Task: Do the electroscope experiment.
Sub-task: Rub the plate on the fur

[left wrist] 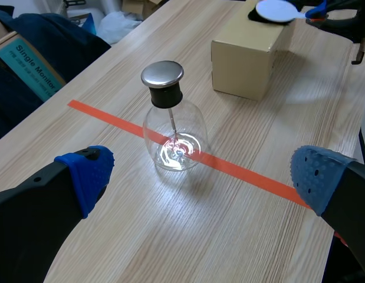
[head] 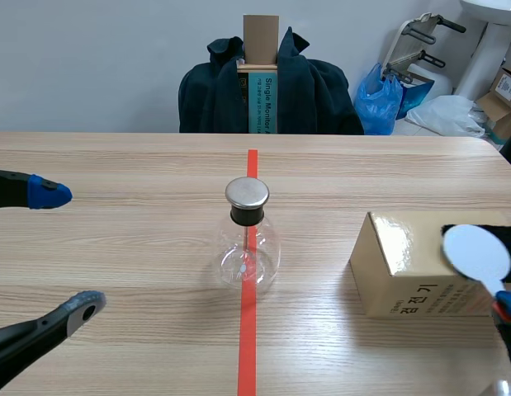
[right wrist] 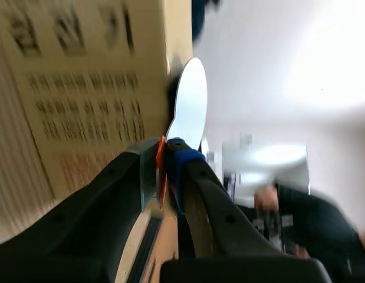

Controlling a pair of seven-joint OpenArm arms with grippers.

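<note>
- The left tool (head: pixel 67 249) is closest, low at 9 o'clock from the flask. Its blue-padded fingers are spread wide with nothing between them.
- The electroscope flask (head: pixel 248 252) stands upright at the middle of the counter (head: pixel 115 165), right on the orange-red tape line (head: pixel 248 346). In the left wrist view it is ahead of the gaping fingers.
- A round metal cap (head: pixel 247 192) tops a black stopper in the flask's neck, and a thin rod hangs down inside the clear glass.
- At 3 o'clock from the flask, well apart, a cardboard box (head: pixel 399 260) rests on the counter.
- At 4 o'clock the right tool (head: pixel 504 304) is clamped on the stem of a white disc paddle (head: pixel 476 252). The disc shows against the box's right end.
- At 12 o'clock, beyond the counter, a dark jacket (head: pixel 313 91) hangs over a chair.
</note>
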